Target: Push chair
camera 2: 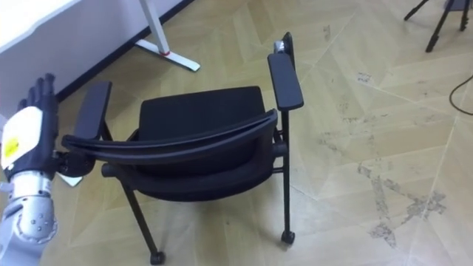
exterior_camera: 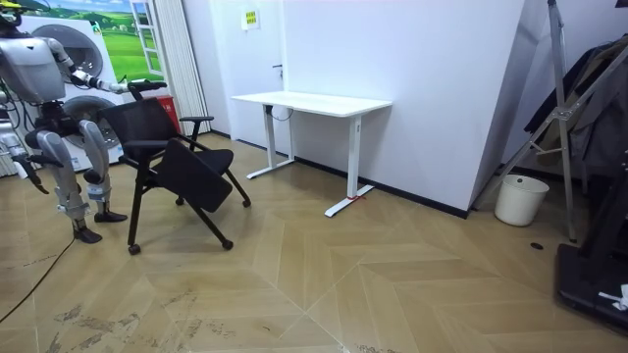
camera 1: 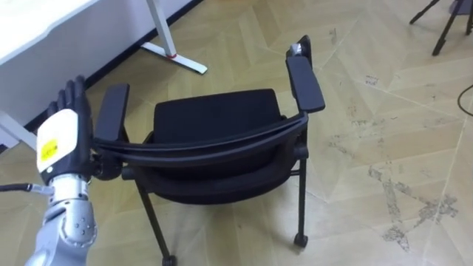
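Left robot hand (camera 1: 63,129): raised at the lower left of the eye views, back of the hand towards us, fingers straight and held close together, pointing up. It curls round nothing. We see it at the left end of the backrest (camera 1: 207,148), just behind the left armrest (camera 1: 112,111); the contact itself lies behind the hand and we cannot confirm it.

Right robot hand (exterior_camera: 32,175): low beside the robot's body at the room view's left edge.

Chair (camera 1: 214,118): black, directly in front of the robot, backrest nearest to it, seat facing away. The right armrest (camera 1: 304,83) is on the far side from the hand. A castor (camera 1: 299,240) rests on the wooden floor (camera 1: 369,111). In the room view the writing tablet hangs tilted by the right armrest.

Robot stands upright behind the chair. Beyond the chair and to the robot's left stands a white desk (exterior_camera: 312,101), well apart from it. A white bucket (exterior_camera: 520,199) sits by the wall at the room view's right.
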{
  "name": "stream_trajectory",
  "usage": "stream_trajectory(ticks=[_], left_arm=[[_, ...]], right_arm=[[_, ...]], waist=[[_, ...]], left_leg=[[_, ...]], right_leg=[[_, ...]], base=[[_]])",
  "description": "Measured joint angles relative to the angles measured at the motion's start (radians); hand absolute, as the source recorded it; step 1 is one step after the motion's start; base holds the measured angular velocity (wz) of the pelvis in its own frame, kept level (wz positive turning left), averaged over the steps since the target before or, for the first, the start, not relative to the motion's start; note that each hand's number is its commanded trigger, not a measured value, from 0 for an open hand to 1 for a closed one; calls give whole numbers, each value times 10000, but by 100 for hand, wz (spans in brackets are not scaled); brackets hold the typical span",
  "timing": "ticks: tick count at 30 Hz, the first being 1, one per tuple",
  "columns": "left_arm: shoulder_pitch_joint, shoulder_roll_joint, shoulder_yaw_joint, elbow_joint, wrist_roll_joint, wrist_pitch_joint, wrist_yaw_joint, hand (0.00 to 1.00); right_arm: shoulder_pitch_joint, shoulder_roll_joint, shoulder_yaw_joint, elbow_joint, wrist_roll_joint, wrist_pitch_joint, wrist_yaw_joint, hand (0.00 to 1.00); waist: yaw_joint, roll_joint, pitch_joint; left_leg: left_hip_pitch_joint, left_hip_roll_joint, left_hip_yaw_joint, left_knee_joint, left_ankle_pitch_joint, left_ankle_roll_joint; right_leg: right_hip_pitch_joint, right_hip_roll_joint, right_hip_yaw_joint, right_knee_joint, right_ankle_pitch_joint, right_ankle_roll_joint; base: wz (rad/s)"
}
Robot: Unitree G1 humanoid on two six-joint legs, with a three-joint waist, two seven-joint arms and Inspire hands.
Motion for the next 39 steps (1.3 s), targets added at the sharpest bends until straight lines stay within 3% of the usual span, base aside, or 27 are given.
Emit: stream_trajectory(ticks=[5,11,14,30,39], left_arm=[[0,9,-41,-80,147,1,-133,0],[-5,141,-799,-80,247,-9,-589,0],[-5,225,-851,-80,252,2,-948,0],[-5,257,-964,-311,243,86,-2061,0],[-52,244,-964,-209,86,229,-2175,0]], right_arm=[[-20,-30,13,1,0,-5,-2,0],[-150,-250,299,12,-3,-5,131,0],[-145,-366,298,12,3,0,119,0],[-96,-451,269,-12,-115,12,84,0],[-131,-431,263,0,-444,32,-22,0]], waist=[[2,46,-11],[-138,139,-39],[-299,167,-36],[-332,211,-38],[-509,99,61]], left_leg=[[-8,-5,-11,-1,0,0],[7,-8,-23,-4,0,1],[41,-5,15,-1,0,1],[175,-2,99,-52,0,1],[188,2,370,-46,1,1]], right_leg=[[2,1,-2,-9,0,1],[66,-5,-16,2,8,11],[83,-3,21,-2,8,11],[30,23,332,16,18,15],[102,16,363,9,15,20]], base=[[0],[0],[-3],[-4],[0]])
